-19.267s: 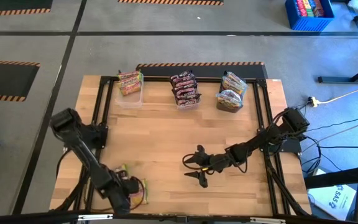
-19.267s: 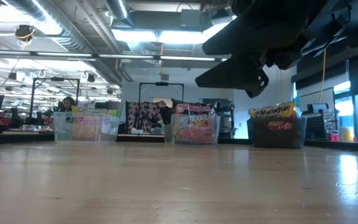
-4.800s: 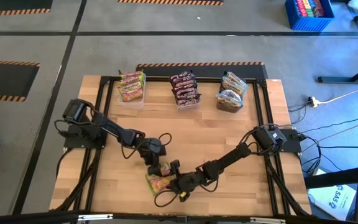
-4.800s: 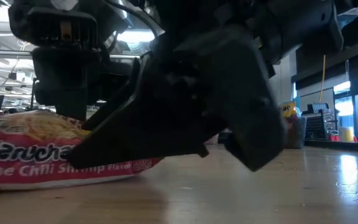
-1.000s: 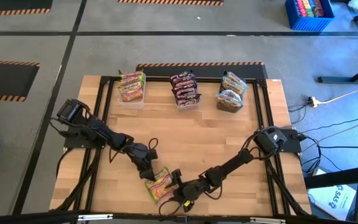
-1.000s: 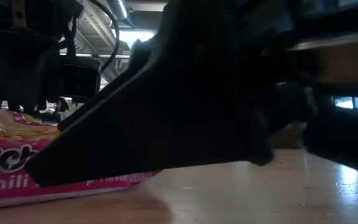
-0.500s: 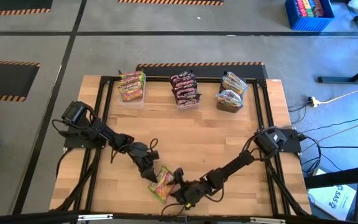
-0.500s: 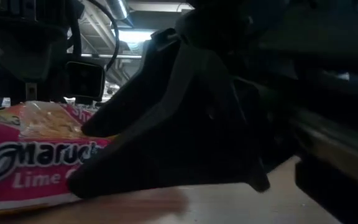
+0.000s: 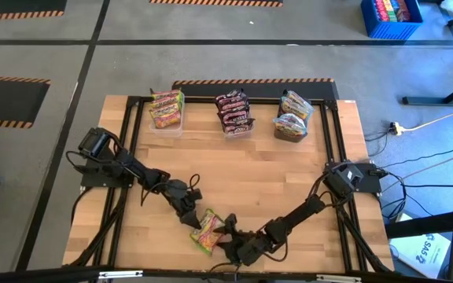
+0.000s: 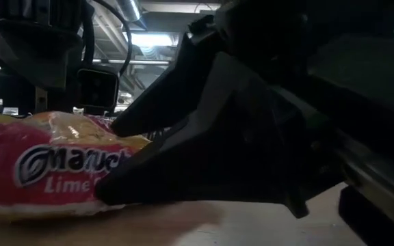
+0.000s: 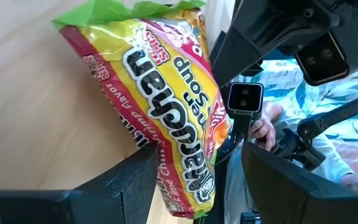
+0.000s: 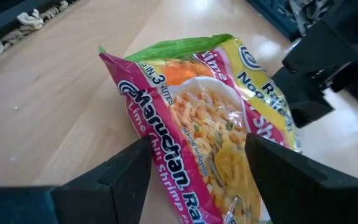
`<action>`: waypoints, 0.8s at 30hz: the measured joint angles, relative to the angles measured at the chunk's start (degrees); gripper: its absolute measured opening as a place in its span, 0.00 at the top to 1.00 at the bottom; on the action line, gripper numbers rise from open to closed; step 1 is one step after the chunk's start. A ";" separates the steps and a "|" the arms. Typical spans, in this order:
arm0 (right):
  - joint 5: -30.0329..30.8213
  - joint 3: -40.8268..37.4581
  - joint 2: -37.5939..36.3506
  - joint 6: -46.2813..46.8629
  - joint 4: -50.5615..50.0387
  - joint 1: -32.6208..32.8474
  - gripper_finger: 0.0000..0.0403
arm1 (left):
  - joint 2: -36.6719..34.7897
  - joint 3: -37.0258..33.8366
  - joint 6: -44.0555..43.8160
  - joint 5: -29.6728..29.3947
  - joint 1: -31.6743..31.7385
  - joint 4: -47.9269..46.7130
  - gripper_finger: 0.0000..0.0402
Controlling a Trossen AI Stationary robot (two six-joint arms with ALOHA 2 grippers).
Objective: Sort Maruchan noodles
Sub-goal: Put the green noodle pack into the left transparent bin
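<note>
A lime chili shrimp Maruchan packet (image 9: 206, 232) sits at about 6 o'clock on the bench (image 9: 274, 177), between the two open tools. The left tool (image 9: 194, 221) is at its 10 o'clock edge with fingers (image 11: 132, 180) spread around it; the right tool (image 9: 225, 233) is at its 4 o'clock edge likewise. Along the 12 o'clock edge, three tubs hold sorted packets: yellow-green ones (image 9: 166, 108), dark maroon ones (image 9: 234, 111), and yellow-orange ones (image 9: 292, 116).
</note>
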 joint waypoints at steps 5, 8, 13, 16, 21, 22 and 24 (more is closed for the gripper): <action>-1.76 0.13 -0.19 -0.87 -1.96 0.91 0.37 | -0.04 0.00 0.57 -0.28 -0.08 1.23 0.45; -3.31 0.21 -0.28 -2.27 -2.99 0.92 0.37 | -0.02 0.00 0.86 -0.35 -0.10 2.09 0.45; -4.03 0.28 -0.44 -3.49 -5.09 0.97 0.37 | -0.02 0.00 0.84 -0.32 -0.09 2.23 0.45; -5.69 1.99 -0.70 -2.62 -7.92 1.29 0.37 | -0.02 0.00 0.90 -0.42 -0.13 2.19 0.45; -4.67 9.32 -1.56 6.06 -24.56 1.41 0.37 | -0.04 -0.04 1.72 -0.59 -0.15 2.25 0.45; -4.63 11.10 -1.86 8.10 -28.81 1.31 0.37 | -0.04 -0.04 1.80 -0.59 -0.15 2.27 0.45; -4.78 14.59 -2.05 11.96 -37.06 1.09 0.37 | -0.07 -0.04 1.94 -0.59 -0.15 2.28 0.45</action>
